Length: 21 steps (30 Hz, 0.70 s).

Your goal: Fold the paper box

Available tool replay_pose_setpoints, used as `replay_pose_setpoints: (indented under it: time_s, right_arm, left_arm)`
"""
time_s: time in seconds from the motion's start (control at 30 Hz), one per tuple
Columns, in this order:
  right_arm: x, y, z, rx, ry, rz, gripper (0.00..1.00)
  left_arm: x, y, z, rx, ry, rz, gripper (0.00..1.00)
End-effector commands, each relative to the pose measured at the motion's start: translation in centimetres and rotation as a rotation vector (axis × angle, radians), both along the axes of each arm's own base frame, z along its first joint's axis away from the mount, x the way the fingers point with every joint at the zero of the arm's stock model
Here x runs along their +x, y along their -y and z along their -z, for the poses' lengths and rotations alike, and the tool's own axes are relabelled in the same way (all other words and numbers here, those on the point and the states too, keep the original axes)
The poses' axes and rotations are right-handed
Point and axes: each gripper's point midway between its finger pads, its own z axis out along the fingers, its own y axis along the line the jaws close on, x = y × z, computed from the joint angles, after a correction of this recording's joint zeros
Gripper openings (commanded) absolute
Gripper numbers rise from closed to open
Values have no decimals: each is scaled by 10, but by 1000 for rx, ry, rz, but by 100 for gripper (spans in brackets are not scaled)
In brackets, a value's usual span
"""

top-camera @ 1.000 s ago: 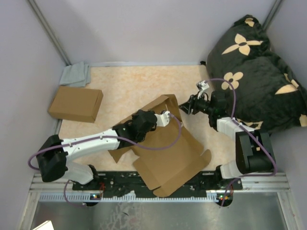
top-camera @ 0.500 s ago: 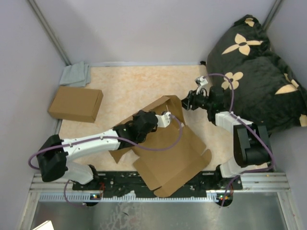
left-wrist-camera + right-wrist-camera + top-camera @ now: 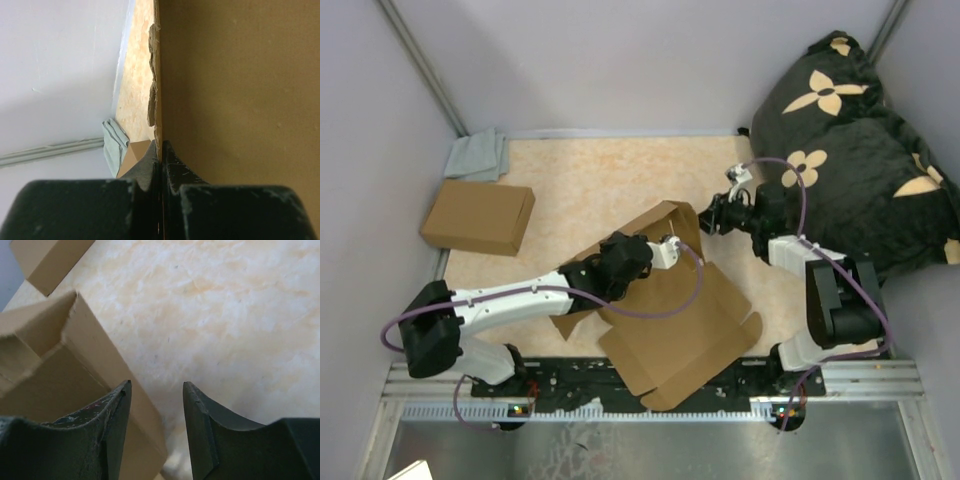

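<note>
Right arm since a second ago: its elbow has swung up toward the far side, and the right pincer point(image 3: 708, 217) has gone a little away from the cardboard; it is now just beside the outer face of the lifted side wall point(image 3: 665, 215).
Left arm since a second ago: almost no change, it keeps the same grip at the same place.
Paper box point(image 3: 670, 330): it lies near the middle of the bench point(image 3: 590, 180), toward the near edge, mostly flat, with one wall standing up at its far end.
Left pincer point(image 3: 161, 165): closed tight on the thin edge of the cardboard, as its own camera shows. I judge that it pins the sheet and keeps the wall upright, so the other arm can work on it.
Right pincer, state: about half open, with the edge of the wall and bare bench showing between the fingers point(image 3: 112, 415); it holds nothing. The corner of the wall is just at the left of them, so probably it is lining up to push or pinch this wall.
Step in hand: raising and fixing the side walls; the big lid flap near the arm bases is not yet folded.
Second box point(image 3: 478, 217): already made, well apart at the left; not part of the work.
Cloth point(image 3: 478, 156): folded, in the far left corner.
Cushion point(image 3: 850, 140): dark with pale flowers, at the right.
Writing: none to read; both boxes are plain brown.
</note>
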Motion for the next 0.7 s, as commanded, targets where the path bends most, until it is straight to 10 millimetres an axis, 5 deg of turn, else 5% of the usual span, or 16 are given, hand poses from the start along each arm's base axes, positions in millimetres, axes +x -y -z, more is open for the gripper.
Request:
replay_pose_setpoints:
  time_s: [0.0, 0.37, 0.67]
  right_arm:
    - [-29, -7, -7, 37, 100, -84, 47]
    - [-55, -19, -4, 122, 167, -199, 49]
    - [-39, -1, -11, 22, 181, -66, 51]
  left_arm:
    - [-6, 9, -13, -40, 19, 3, 0]
    - [-14, 11, -13, -34, 18, 13, 0]
    - [-16, 13, -10, -33, 17, 9, 0]
